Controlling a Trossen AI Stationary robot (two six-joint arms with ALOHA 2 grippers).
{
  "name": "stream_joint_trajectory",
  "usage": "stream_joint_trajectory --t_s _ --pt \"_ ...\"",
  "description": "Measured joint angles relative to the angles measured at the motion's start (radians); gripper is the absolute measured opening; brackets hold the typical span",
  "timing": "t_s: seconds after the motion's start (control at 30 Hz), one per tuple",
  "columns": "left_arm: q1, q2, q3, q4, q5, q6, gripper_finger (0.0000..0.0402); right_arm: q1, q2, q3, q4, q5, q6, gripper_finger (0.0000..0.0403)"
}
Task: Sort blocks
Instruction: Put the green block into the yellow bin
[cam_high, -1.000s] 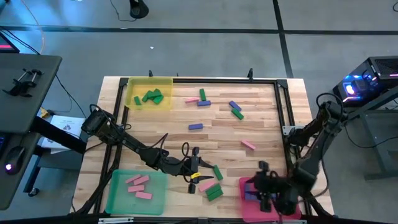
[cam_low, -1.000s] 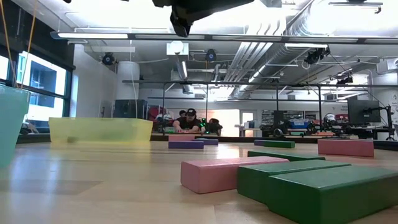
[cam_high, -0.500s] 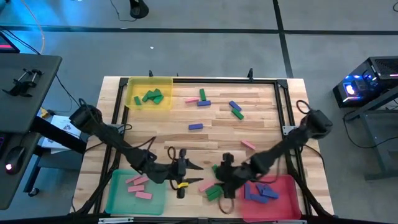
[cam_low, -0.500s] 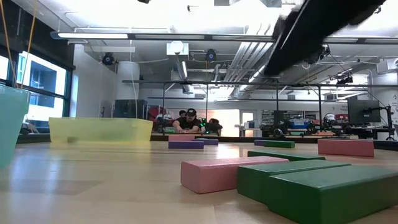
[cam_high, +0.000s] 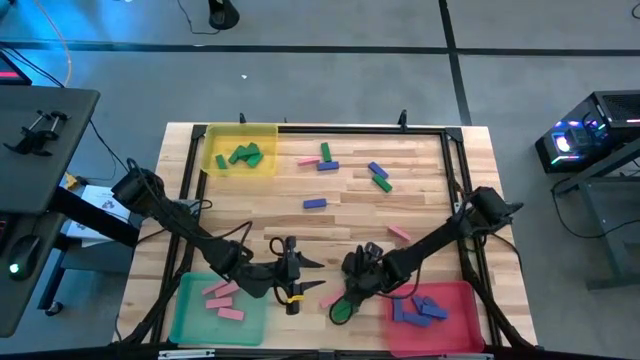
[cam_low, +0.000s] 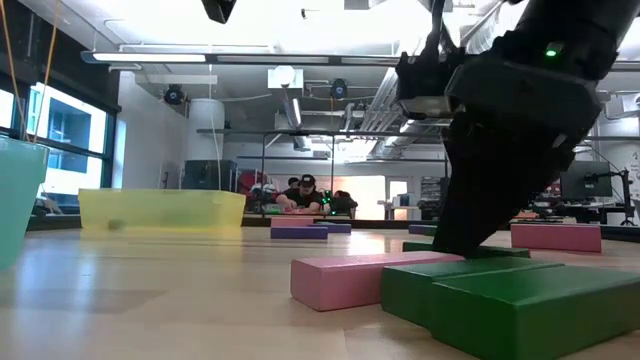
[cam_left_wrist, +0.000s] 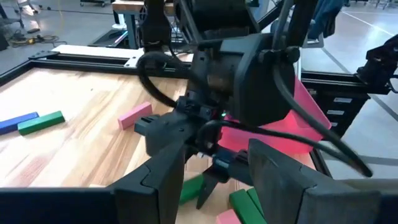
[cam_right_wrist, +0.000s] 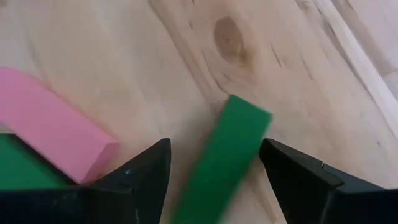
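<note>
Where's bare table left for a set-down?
Free: bare table between yellow tray, purple block and left gripper. Crowded: near edge, where right gripper straddles green block beside red tray.

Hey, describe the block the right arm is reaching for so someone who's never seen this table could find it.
Start at the pink-red tray on the table's near right corner. Just left of it lies a small cluster of blocks, under the right gripper. The target is the green block lying between its open jaws, apart from the pink block beside it.

No text, label, brand, number or sign can be read anywhere in these views.
</note>
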Motion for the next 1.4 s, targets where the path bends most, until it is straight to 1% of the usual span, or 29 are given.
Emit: stream_joint_trajectory --t_s 0.1,0.17,0.23,0.33,0.43,0.47,0.57,0.63,0.7,0.83,0.9,0.97,1.03,1.07,1.13,1.2,1.23,1.3,1.4 --pt "0.0 0.0 0.0 -0.005 -0.002 -0.001 0.0163 0.002 0.019 0.004 -0.002 0.013 -0.005 0.0235" --pt "0.0 0.0 0.0 -0.005 -0.003 -0.001 0.0163 0.002 0.029 0.004 -0.012 0.02 -0.022 0.022" --pt "0.0 0.0 0.0 -0.008 -0.009 -0.001 0.0163 0.003 0.033 0.005 -0.031 0.034 -0.042 0.0192" --pt "0.0 0.0 -0.004 -0.017 -0.019 0.0 0.0163 0.005 0.034 -0.002 -0.042 0.051 -0.09 0.0135" --pt "0.0 0.0 -0.038 -0.016 -0.022 0.012 0.0163 0.006 0.03 -0.057 0.044 0.078 -0.198 0.0078" --pt "0.002 0.0 -0.056 -0.01 -0.022 0.009 0.0163 0.006 0.026 -0.079 0.09 0.086 -0.228 0.007" --pt "0.011 0.0 -0.13 0.062 -0.022 -0.047 0.0163 0.005 -0.003 -0.145 0.228 0.133 -0.269 0.007" --pt "0.014 0.0 -0.186 0.151 -0.022 -0.068 0.0163 0.016 -0.048 -0.19 0.302 0.199 -0.291 0.007" --pt "0.014 0.01 -0.235 0.273 -0.024 -0.06 0.0163 0.032 -0.108 -0.239 0.359 0.287 -0.332 0.007" --pt "0.013 0.057 -0.288 0.529 -0.032 0.06 0.0163 0.078 -0.252 -0.317 0.642 0.452 -0.427 0.007" --pt "0.015 0.097 -0.289 0.649 -0.021 0.159 0.0163 0.103 -0.291 -0.364 0.806 0.477 -0.539 0.007" --pt "0.02 0.148 -0.275 0.768 0.02 0.254 0.0163 0.129 -0.333 -0.408 1.008 0.489 -0.679 0.007" --pt "0.027 0.201 -0.25 0.864 0.058 0.328 0.0163 0.151 -0.363 -0.44 1.248 0.475 -0.806 0.007" --pt "0.032 0.228 -0.227 0.903 0.089 0.355 0.0163 0.164 -0.371 -0.459 1.332 0.468 -0.868 0.007" --pt "0.039 0.272 -0.195 0.943 0.12 0.388 0.0163 0.175 -0.365 -0.478 1.472 0.4 -0.96 0.007" --pt "0.055 0.325 -0.135 0.967 0.165 0.392 0.0163 0.19 -0.367 -0.489 1.579 0.369 -1.027 0.007" --pt "0.058 0.341 -0.12 0.978 0.168 0.384 0.0163 0.189 -0.366 -0.487 1.62 0.338 -1.045 0.007" --pt "0.073 0.384 -0.051 0.983 0.183 0.361 0.0163 0.188 -0.361 -0.486 1.644 0.307 -1.057 0.007" --pt "0.09 0.425 0.022 0.977 0.192 0.351 0.0163 0.184 -0.347 -0.48 1.637 0.289 -1.054 0.007"
